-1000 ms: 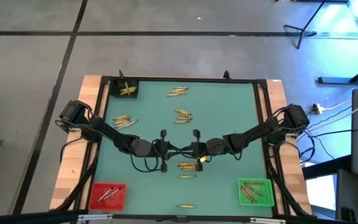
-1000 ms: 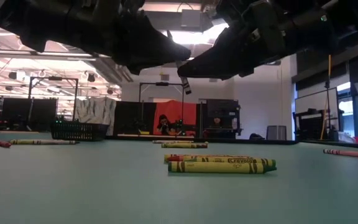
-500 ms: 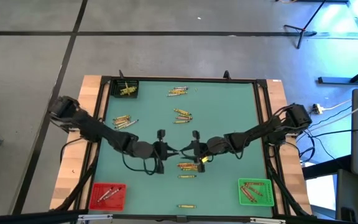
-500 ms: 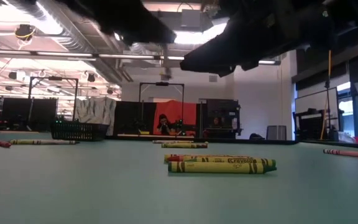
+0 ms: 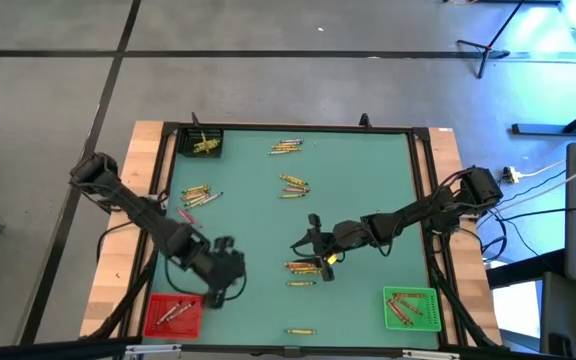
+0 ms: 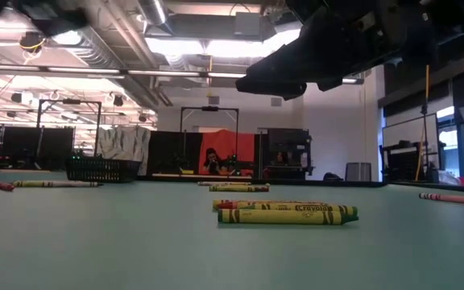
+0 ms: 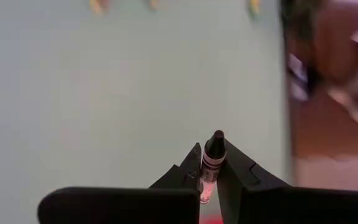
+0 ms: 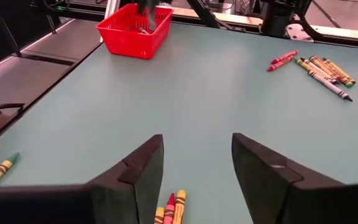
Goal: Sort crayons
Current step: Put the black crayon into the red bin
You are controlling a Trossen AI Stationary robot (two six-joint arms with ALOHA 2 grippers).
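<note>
- Now we see the left gripper (image 7: pixel 209 163) clamped on a crayon (image 7: pixel 211 163), near the red bin (image 5: pixel 173 315); dropping it there comes next.
- Right gripper (image 8: pixel 194 163) hangs wide, empty, over table crayons (image 8: pixel 171 211).

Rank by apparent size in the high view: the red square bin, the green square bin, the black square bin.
1-2. Green square bin and red square bin look alike; no ranking between them.
3. Black square bin, visibly smaller, though it sits at the far edge.
</note>
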